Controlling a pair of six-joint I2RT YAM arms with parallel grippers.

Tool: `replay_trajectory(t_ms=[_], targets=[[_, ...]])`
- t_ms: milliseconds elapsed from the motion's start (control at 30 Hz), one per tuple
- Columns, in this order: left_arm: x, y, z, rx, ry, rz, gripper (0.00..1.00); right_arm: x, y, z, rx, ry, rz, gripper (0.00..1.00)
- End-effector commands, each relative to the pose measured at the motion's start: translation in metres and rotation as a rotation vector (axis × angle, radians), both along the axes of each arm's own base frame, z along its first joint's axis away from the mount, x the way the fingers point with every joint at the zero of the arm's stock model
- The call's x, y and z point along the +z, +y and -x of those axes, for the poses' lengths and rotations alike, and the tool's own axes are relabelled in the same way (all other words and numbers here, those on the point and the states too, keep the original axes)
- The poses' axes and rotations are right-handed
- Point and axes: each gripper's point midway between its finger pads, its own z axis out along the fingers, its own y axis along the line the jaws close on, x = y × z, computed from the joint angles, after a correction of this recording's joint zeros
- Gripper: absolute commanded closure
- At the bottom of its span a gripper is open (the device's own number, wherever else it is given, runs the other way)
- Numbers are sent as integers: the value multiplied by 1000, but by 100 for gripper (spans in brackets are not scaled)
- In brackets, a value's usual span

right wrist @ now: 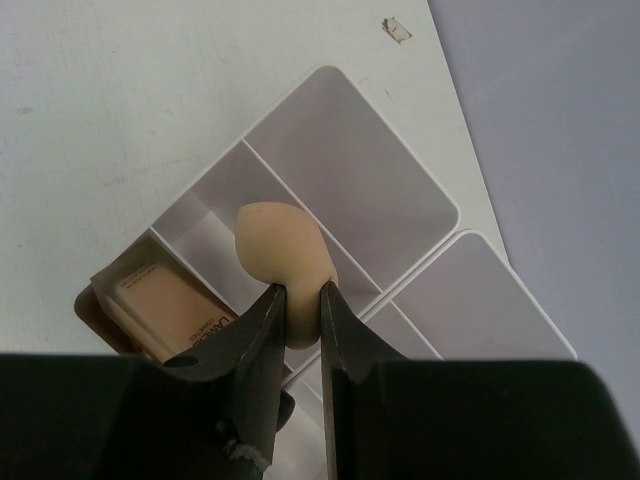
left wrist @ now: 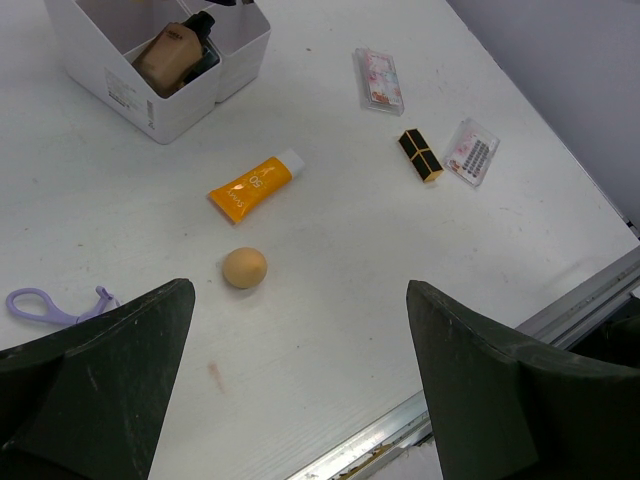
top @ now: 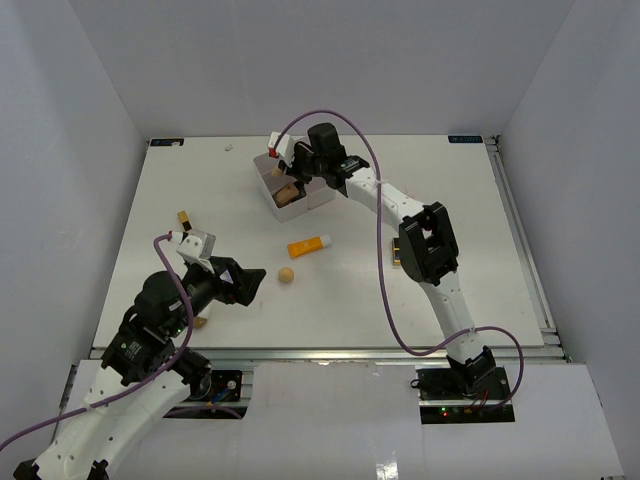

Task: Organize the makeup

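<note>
Makeup, held piece: sponge point(right wrist: 282, 250), beige, egg-shaped, matte and soft-looking. Its long axis runs in line with the fingers, with one end nipped and the rounded bulk jutting past the tips.
Sponge position: over the dividers of the box point(right wrist: 400, 170), beside the bottle's compartment. Cannot tell whether it sits inside a compartment.
Box: white plastic with thin walls and rounded corners. It stands toward the far edge of the bench point(top: 450, 200), a little left of the middle.
Bottle point(left wrist: 172, 55): skin-tone, flat-sided, dark cap. It lies slanted in one compartment.
Tube point(top: 309, 246): orange and glossy with a white cap, lying flat at mid-bench. Its long axis runs roughly side to side, cap toward the right edge.
Second sponge point(top: 287, 275): same beige, lying loose just nearer than the tube and apart from it.
Lipstick point(left wrist: 420, 156): black, square-sided, gold band, lying flat right of the bench's middle.
Packets: two clear, pinkish flat packs, one point(left wrist: 379, 80) near the lipstick and the other point(left wrist: 472, 152) just beside it.
Loop point(left wrist: 40, 305): a thin purple ring, part-hidden by a left finger.
Right gripper point(right wrist: 300, 295): fingers pressed in on the sponge, pinching it.
Left gripper point(left wrist: 300, 290): fingers spread wide, gripping nothing, above the near-left part of the bench.
</note>
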Motion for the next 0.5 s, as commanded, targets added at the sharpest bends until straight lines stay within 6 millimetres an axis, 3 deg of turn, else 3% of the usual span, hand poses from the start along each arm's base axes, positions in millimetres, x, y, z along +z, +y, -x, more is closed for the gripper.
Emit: replay_trajectory(t_ms=[0,467], targets=[[2,-1,-2,-3,-14,3,2,24,9,-12,-6,-109,-28,75],[2,-1,-2,-3,-11,1,2,18,8,-13,-8,-122,-8,51]])
